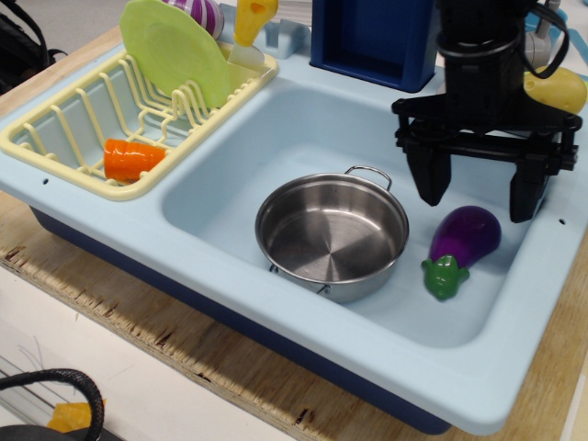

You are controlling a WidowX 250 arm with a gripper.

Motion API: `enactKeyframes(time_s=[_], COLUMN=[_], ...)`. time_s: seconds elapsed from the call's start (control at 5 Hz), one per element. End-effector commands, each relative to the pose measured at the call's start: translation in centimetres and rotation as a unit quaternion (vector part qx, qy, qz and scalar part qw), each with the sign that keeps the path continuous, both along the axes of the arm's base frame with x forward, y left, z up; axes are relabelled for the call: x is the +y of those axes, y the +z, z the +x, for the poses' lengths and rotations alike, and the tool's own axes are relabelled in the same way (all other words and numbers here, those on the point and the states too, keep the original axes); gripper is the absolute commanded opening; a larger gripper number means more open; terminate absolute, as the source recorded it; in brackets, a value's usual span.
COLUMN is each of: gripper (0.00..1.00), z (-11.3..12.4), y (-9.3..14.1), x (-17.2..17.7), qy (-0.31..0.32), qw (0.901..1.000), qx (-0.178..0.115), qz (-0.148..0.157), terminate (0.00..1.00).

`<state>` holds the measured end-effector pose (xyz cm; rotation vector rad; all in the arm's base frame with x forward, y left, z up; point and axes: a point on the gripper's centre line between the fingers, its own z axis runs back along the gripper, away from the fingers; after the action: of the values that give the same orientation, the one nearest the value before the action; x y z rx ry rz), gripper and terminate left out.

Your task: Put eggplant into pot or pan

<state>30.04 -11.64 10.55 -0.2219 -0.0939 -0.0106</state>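
Note:
The purple eggplant (464,241) with a green stem cap lies on the floor of the light blue sink (276,138), just right of the pot. The shiny steel pot (332,235) stands empty in the middle of the sink, a wire loop handle at its far rim. My black gripper (479,194) hangs open above the eggplant's rear end, one finger on each side of it and a little higher. It holds nothing.
A yellow dish rack (110,110) at the left holds a green plate (175,50) and an orange carrot (129,159). A dark blue box (372,32) stands behind the sink. A yellow potato-like toy (560,90) sits at the back right rim.

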Motion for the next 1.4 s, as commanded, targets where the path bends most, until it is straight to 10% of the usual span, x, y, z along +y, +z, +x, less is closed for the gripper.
enactKeyframes(time_s=[0.0, 1.2], gripper=[1.0, 1.0], z=[1.0, 0.7], y=[0.1, -3.3], x=[0.4, 1.3], qy=[0.012, 0.043], qw=[0.9996, 0.9986], qx=[0.023, 0.026], qz=[-0.011, -0.018], terminate=[0.0, 0.0])
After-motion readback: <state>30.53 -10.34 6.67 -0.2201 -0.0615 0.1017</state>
